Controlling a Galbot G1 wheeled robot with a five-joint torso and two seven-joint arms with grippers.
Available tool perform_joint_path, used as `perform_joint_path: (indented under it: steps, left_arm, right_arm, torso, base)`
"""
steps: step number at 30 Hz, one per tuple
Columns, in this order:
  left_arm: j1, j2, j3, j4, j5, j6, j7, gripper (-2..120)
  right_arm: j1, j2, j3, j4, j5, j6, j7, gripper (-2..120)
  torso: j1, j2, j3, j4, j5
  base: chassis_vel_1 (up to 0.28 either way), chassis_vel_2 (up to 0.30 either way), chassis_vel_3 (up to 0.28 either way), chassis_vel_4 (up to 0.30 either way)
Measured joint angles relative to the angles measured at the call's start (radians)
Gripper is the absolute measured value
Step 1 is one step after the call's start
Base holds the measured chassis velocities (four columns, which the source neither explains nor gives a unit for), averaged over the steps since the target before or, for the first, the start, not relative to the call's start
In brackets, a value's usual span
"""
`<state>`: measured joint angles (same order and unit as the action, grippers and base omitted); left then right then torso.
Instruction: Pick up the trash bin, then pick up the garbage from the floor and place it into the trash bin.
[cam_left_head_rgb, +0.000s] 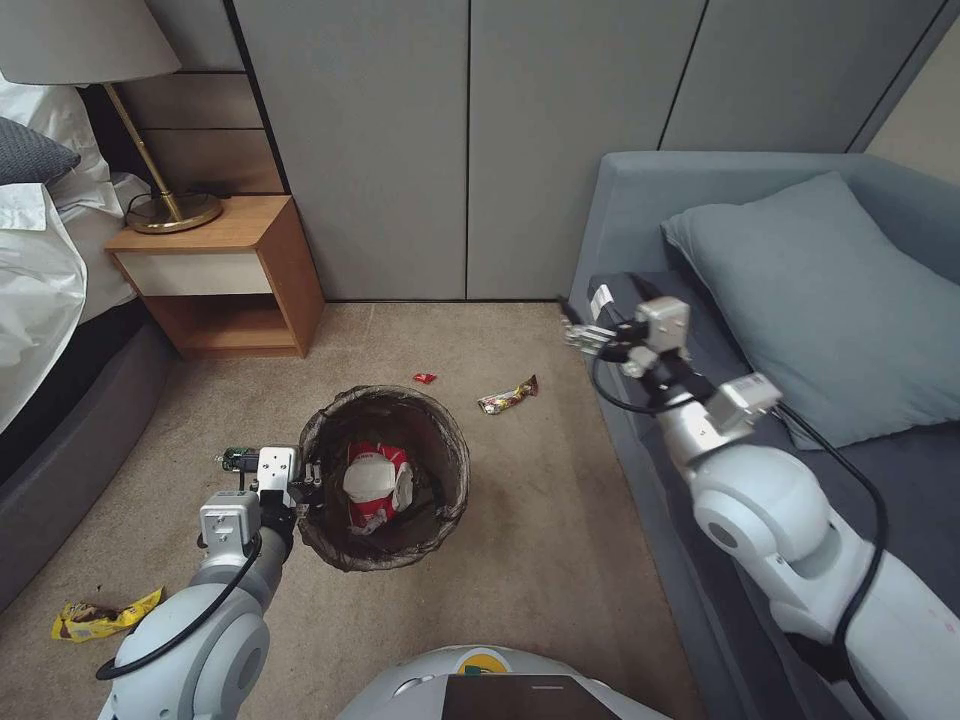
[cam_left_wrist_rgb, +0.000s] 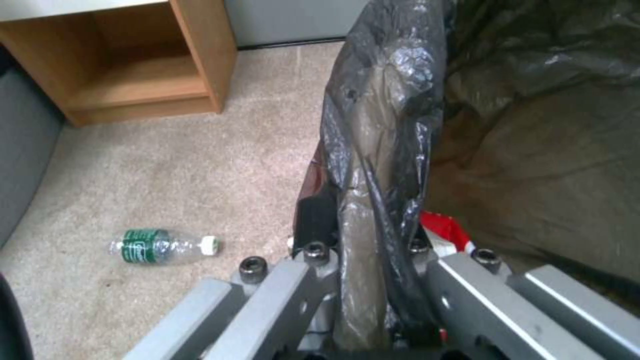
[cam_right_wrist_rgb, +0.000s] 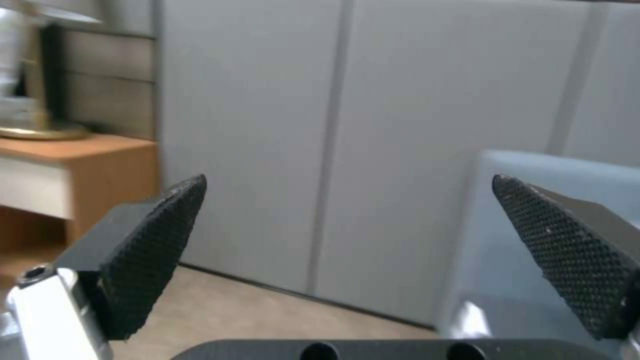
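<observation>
Left pincer (cam_left_head_rgb: 310, 487): clamped on the near-left rim of the trash bin, one finger inside and one outside, pinching the wall and the bag liner.
Trash bin (cam_left_head_rgb: 440, 430): round, upright, mouth facing up, held up off the carpet by the left pincer; dark liner folded over its rim.
Inside the bin: a red-and-white snack packet (cam_left_head_rgb: 377, 484), crumpled, close to the left pincer's inner finger.
Bottle (cam_left_wrist_rgb: 159, 246): small, green-labelled, lying on its side on the carpet just outside the left pincer, white cap end pointing toward the bin.
Gold wrapper (cam_left_head_rgb: 508, 396): flat on the carpet between the bin and the right pincer, long axis slanting toward the sofa.
Small red scrap (cam_left_head_rgb: 424, 378): on the carpet beyond the bin.
Yellow wrapper (cam_left_head_rgb: 103, 617): on the carpet behind the left pincer, beside the arm.
Right pincer (cam_right_wrist_rgb: 347, 265): wide open, holding nothing, raised over the sofa's edge and pointing toward the wall panels.
</observation>
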<state>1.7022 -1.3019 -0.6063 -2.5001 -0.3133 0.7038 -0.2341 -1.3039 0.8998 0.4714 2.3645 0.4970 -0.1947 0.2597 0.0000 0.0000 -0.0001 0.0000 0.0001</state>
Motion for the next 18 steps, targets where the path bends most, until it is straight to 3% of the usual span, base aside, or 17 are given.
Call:
perform_joint_path:
  steps: [2,4,6,8,10,13,18]
  left_arm:
    - [0.001,0.000,0.000,0.000,0.000,0.000,0.000,3]
    - [0.000,-0.001,0.000,0.000,0.002,0.000,0.001,3]
    - [0.000,-0.001,0.000,0.000,0.003,0.000,0.001,3]
    - [0.002,-0.003,0.002,0.000,0.013,-0.001,0.004,3]
    - [0.003,-0.004,0.003,0.000,0.018,-0.002,0.005,3]
    - [0.014,-0.011,0.006,0.000,0.048,-0.008,0.018,3]
    - [0.018,-0.013,0.008,0.000,0.053,-0.009,0.021,3]
  right_arm:
    - [-0.036,0.021,0.022,0.005,-0.021,0.010,-0.007,100]
    - [-0.178,0.136,0.090,0.029,-0.139,0.060,-0.047,100]
    - [-0.205,0.168,0.098,0.034,-0.169,0.071,-0.056,100]
    - [-0.318,0.320,0.107,0.053,-0.317,0.131,-0.094,100]
    - [-0.340,0.347,0.107,0.057,-0.344,0.142,-0.099,100]
    - [-0.422,0.458,0.093,0.072,-0.452,0.203,-0.121,100]
    - [-0.444,0.516,0.072,0.076,-0.511,0.234,-0.132,100]
  torso:
    - [0.000,0.000,0.000,-0.0001,0.0001]
    - [0.000,0.000,0.000,-0.0003,-0.0002]
    - [0.000,0.000,0.000,0.0001,-0.0004]
    - [0.000,0.000,0.000,-0.0002,-0.0001]
    - [0.000,0.000,0.000,0.0000,-0.0004]
    - [0.000,0.000,0.000,0.0001,-0.0004]
    - [0.000,0.000,0.000,0.0002,-0.0004]
  base:
    - [0.000,0.000,0.000,0.000]
    - [0.000,0.000,0.000,0.000]
    - [0.000,0.000,0.000,0.000]
    - [0.000,0.000,0.000,0.000]
    - [0.000,0.000,0.000,0.000]
    - [0.000,0.000,0.000,0.000]
    - [0.000,0.000,0.000,0.000]
